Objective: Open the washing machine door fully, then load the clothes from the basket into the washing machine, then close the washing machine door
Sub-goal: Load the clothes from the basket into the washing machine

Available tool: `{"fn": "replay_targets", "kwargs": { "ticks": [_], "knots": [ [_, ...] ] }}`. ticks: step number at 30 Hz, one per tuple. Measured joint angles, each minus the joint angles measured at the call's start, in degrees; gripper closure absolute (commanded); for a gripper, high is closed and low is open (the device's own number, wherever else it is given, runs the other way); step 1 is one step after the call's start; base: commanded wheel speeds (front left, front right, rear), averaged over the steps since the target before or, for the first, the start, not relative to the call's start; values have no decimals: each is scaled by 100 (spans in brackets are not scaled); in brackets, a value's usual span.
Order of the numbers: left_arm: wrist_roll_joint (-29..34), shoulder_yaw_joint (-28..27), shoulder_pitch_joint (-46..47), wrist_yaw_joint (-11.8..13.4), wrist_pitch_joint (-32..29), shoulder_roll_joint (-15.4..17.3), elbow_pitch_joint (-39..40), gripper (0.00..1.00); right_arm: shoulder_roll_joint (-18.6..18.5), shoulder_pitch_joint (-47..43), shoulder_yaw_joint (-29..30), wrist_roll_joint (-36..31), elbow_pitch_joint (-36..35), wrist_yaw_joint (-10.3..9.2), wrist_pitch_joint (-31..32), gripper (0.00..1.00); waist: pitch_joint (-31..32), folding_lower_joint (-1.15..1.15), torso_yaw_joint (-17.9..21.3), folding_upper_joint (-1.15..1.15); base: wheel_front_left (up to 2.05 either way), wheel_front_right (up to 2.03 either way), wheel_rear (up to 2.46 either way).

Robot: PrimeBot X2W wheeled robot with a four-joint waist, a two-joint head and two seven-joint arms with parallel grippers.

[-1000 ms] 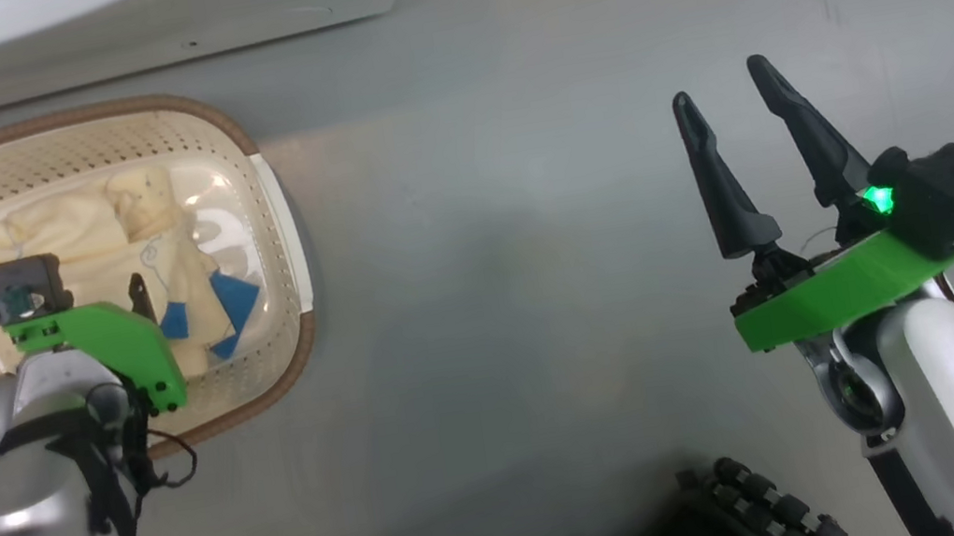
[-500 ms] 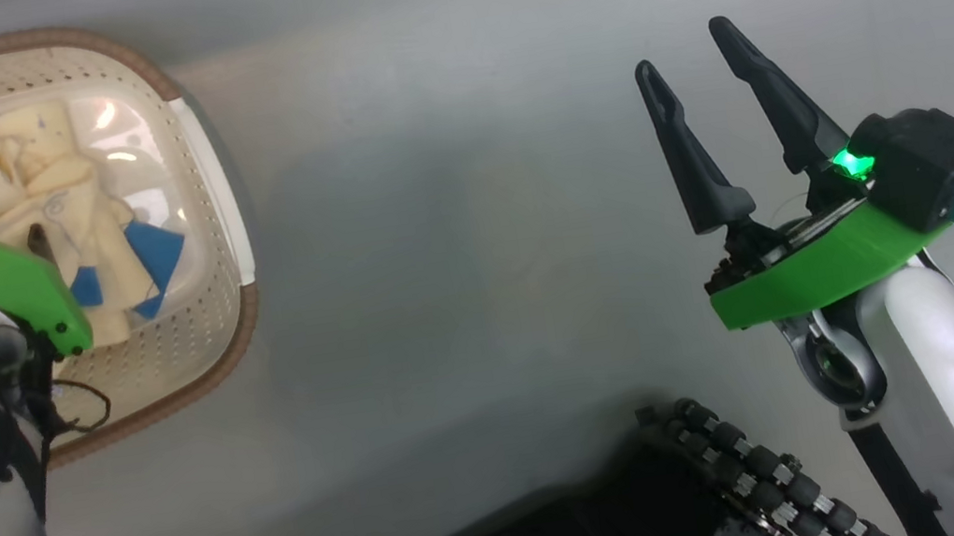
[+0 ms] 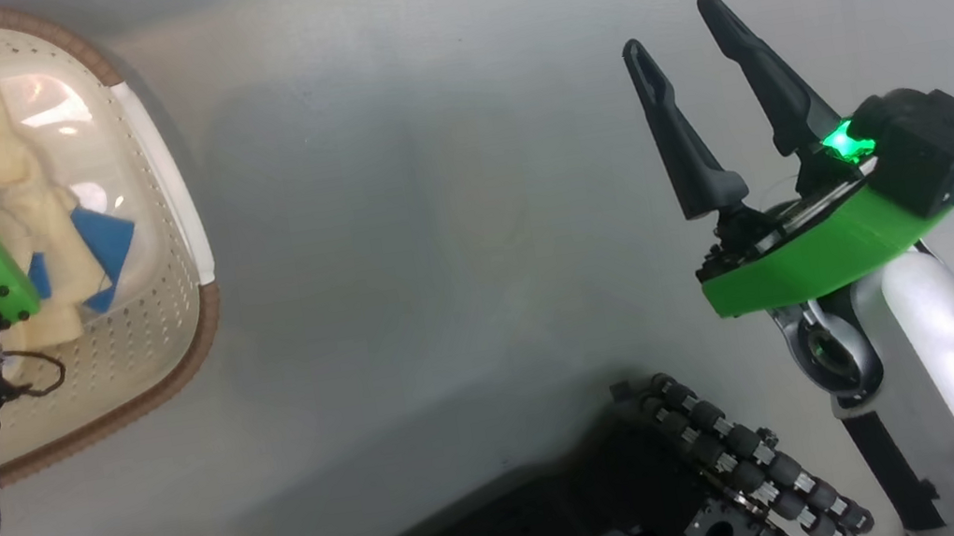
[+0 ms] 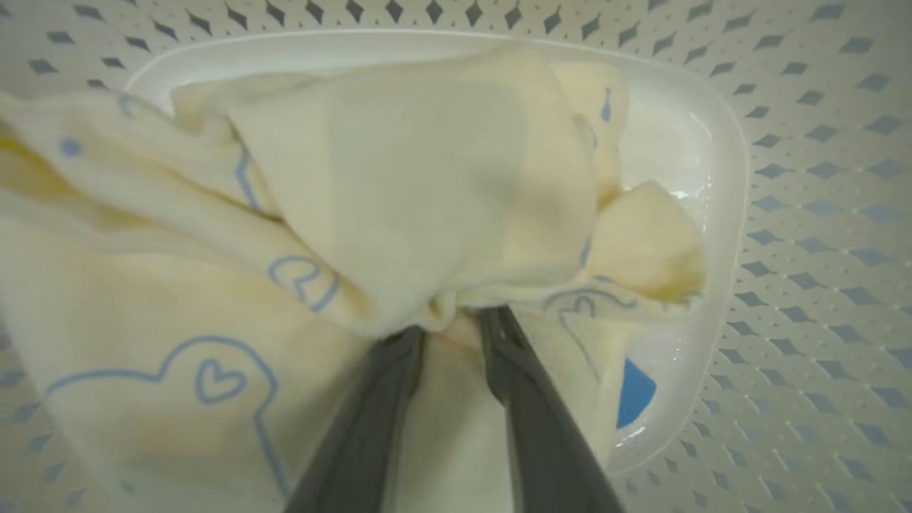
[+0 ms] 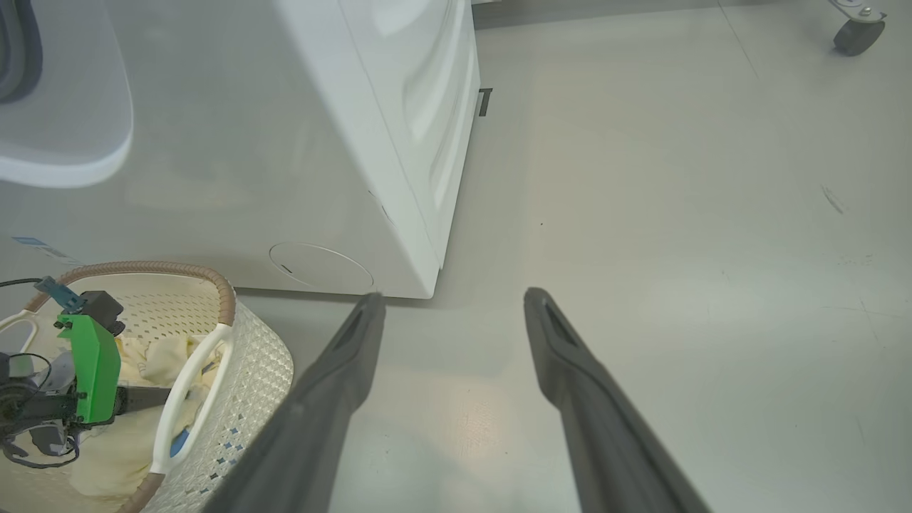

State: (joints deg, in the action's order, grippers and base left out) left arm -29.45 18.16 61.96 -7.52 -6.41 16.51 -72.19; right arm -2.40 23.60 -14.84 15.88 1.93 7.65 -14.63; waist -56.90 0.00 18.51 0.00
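The cream-white basket (image 3: 187, 255) stands on the floor at the left, with the cream clothes (image 3: 2, 188) and their blue cuffs lying inside. In the left wrist view my left gripper (image 4: 456, 320) is down in the basket (image 4: 819, 214), its fingers pinching a bunched fold of the clothes (image 4: 427, 178). My right gripper (image 3: 672, 23) hangs open and empty over bare floor at the right. The right wrist view shows this gripper (image 5: 454, 296), the white washing machine (image 5: 342, 142), and the basket (image 5: 249, 370) in front of it. A pale rounded shape sits at the upper left there; I cannot tell whether it is the door.
My black base with its roller chain (image 3: 732, 457) lies along the bottom edge. Grey floor (image 5: 677, 214) spreads wide to the right of the machine. A caster wheel (image 5: 851, 32) stands far off at the top right.
The head camera has shifted, so the basket now sits further left and higher in view. My left fingers have drawn together on the cloth. The right gripper stays open.
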Motion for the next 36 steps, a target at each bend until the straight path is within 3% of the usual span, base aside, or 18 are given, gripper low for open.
{"fn": "replay_targets", "kwargs": {
  "ticks": [11, 19, 27, 36],
  "knots": [
    [-215, 69, -70, 0, 92, -89, -38, 100, 0, 55, 12, 25, 3, 0, 0, 0, 131, 0, -105, 0, 0, 0, 0],
    [-215, 169, -300, 34, 773, -145, -26, 100, 0, 42, 162, 25, 16, 0, 0, 0, 366, 0, -197, 0, 0, 0, 0],
    [-132, 249, -479, 367, 1590, -283, 29, 100, 0, -109, 437, -80, 30, 0, 0, 0, 748, 0, -354, 0, 0, 0, 0],
    [-94, 293, -726, 613, 2009, -533, 470, 100, 0, -454, 812, -266, 66, 0, 0, 0, 1296, 0, -591, 0, 0, 0, 0]
  ]
}}
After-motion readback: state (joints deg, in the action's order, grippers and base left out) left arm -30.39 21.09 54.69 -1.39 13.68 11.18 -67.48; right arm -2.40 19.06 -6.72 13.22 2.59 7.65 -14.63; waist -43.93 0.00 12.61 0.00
